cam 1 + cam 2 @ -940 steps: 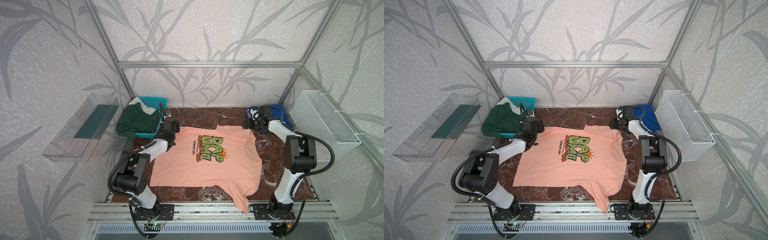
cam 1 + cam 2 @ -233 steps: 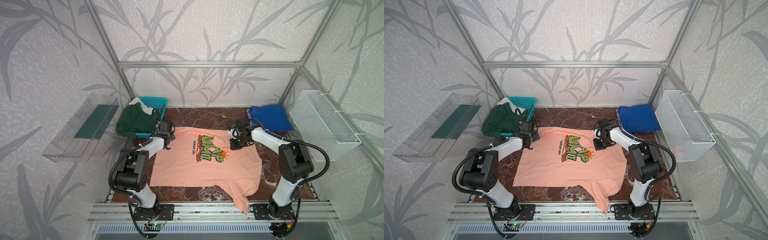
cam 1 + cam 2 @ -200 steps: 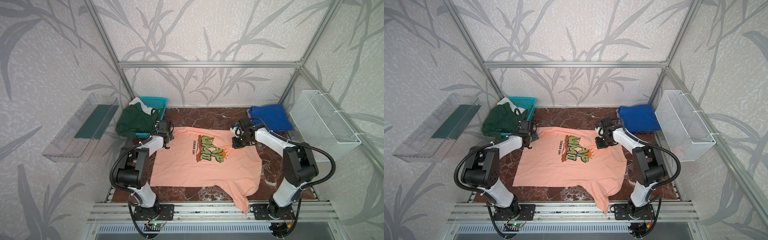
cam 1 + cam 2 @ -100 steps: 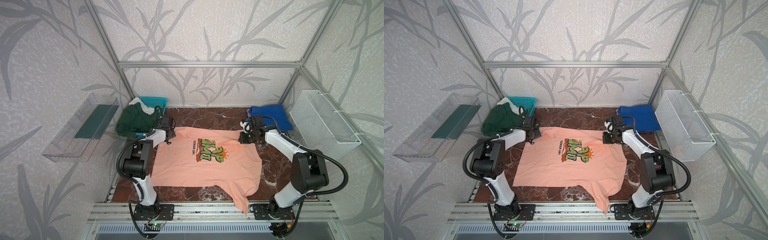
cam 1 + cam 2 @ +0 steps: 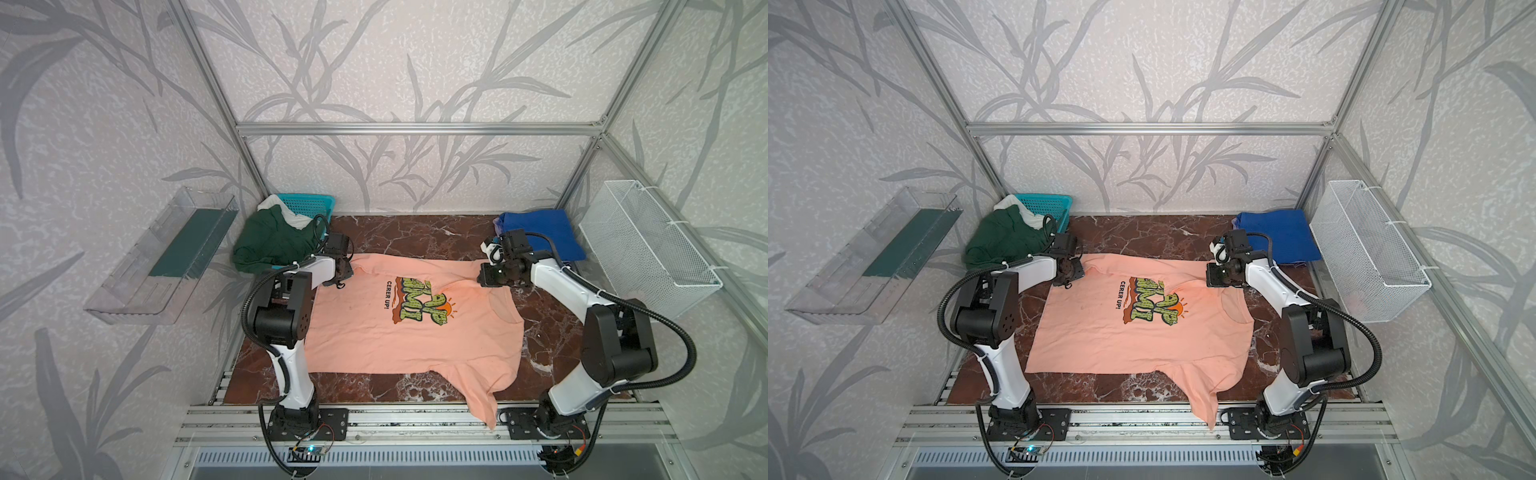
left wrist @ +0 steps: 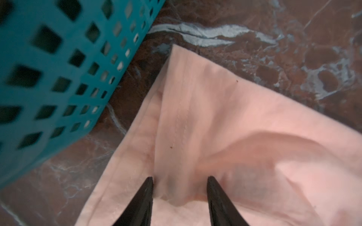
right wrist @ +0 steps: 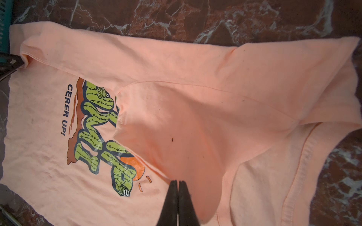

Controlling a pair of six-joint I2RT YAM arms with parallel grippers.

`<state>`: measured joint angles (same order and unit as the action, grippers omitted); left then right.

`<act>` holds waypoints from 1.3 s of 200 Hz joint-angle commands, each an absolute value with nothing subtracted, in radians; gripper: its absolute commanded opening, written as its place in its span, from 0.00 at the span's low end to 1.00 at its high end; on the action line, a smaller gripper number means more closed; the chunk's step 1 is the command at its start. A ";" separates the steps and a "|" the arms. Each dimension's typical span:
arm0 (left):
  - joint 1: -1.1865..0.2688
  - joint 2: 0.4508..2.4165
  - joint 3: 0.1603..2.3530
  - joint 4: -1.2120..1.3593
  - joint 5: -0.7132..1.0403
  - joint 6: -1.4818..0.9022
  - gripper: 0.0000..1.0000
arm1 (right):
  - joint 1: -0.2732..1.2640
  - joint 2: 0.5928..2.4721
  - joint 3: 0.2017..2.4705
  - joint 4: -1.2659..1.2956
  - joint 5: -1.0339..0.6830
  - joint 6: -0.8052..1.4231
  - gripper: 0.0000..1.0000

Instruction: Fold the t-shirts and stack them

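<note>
A peach-pink t-shirt (image 5: 415, 345) (image 5: 1142, 345) lies spread on the marble table, print up, with one sleeve (image 5: 484, 403) hanging over the front edge. My left gripper (image 5: 347, 272) (image 6: 179, 178) is at its far left corner beside the teal basket, jaws open astride a raised fold of the hem. My right gripper (image 5: 484, 278) (image 7: 177, 181) is shut on a flap of the same shirt at its far right, and that flap lies folded over part of the print. A folded royal blue t-shirt (image 5: 540, 232) lies behind the right gripper. A dark green t-shirt (image 5: 270, 245) and a white one (image 5: 272, 203) spill from the basket.
The teal lattice basket (image 5: 309, 203) (image 6: 49, 78) stands at the far left corner, close to my left gripper. A white wire basket (image 5: 648, 241) hangs on the right wall, and a clear shelf (image 5: 166, 257) on the left wall. Frame posts ring the table.
My right gripper has drawn the pinched flap inward, over part of the print. The left gripper's jaws have narrowed around the fold at the shirt's corner.
</note>
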<state>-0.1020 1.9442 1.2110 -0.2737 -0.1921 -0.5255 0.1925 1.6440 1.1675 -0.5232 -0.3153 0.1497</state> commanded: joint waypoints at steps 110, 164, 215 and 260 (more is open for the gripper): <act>-0.057 1.978 1.316 -0.305 -0.212 -0.513 0.09 | 0.178 1.621 1.177 -0.534 -0.283 0.154 0.00; -0.042 1.994 1.364 -0.312 -0.206 -0.515 0.09 | 0.172 1.608 1.165 -0.549 -0.270 0.151 0.00; -0.042 1.988 1.324 -0.301 -0.207 -0.534 0.09 | 0.172 1.603 1.128 -0.537 -0.297 0.158 0.00; -0.046 1.918 1.233 -0.178 -0.111 -0.550 0.35 | 0.172 1.596 1.107 -0.517 -0.348 0.163 0.17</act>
